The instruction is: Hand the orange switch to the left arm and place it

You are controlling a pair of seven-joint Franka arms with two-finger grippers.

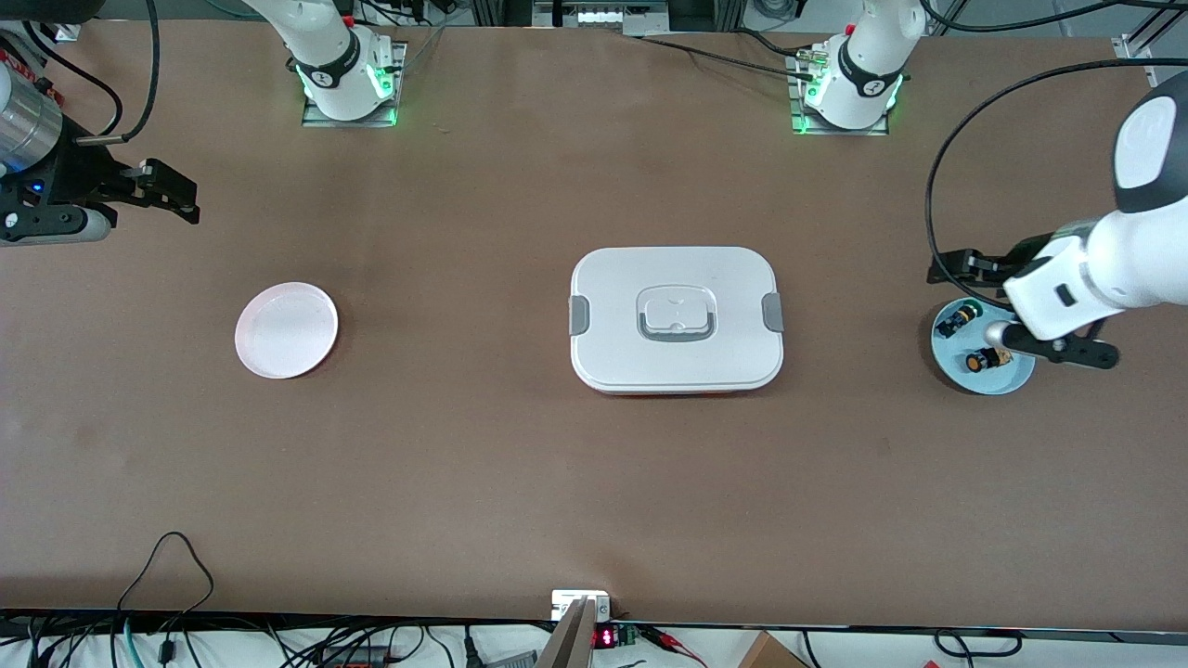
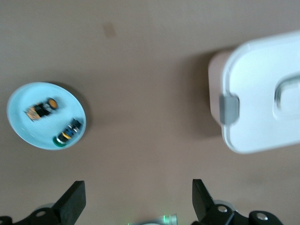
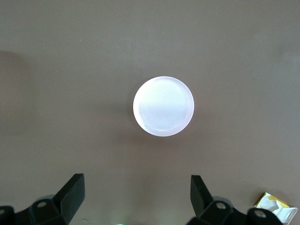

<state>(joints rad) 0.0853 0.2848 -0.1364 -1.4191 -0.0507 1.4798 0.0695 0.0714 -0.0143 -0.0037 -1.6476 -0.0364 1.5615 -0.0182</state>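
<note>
Across the front view, a blue plate sits at the left arm's end of the table, carrying the orange switch and a second switch just beside it. The left gripper hangs over that plate; its fingers are in plain sight here, spread open. The right gripper waits, fingers apart, at its own end, near an empty pink plate. A closed white box lies between the plates.

From the left wrist view, the left gripper's fingers stand wide apart on nothing, and both switches rest on the plate.

From the right wrist view, the pink plate shows, bare, and a white-and-yellow packet.

Judgement: the orange switch already lies at the left arm's end; whether a handover put it there cannot be settled.
</note>
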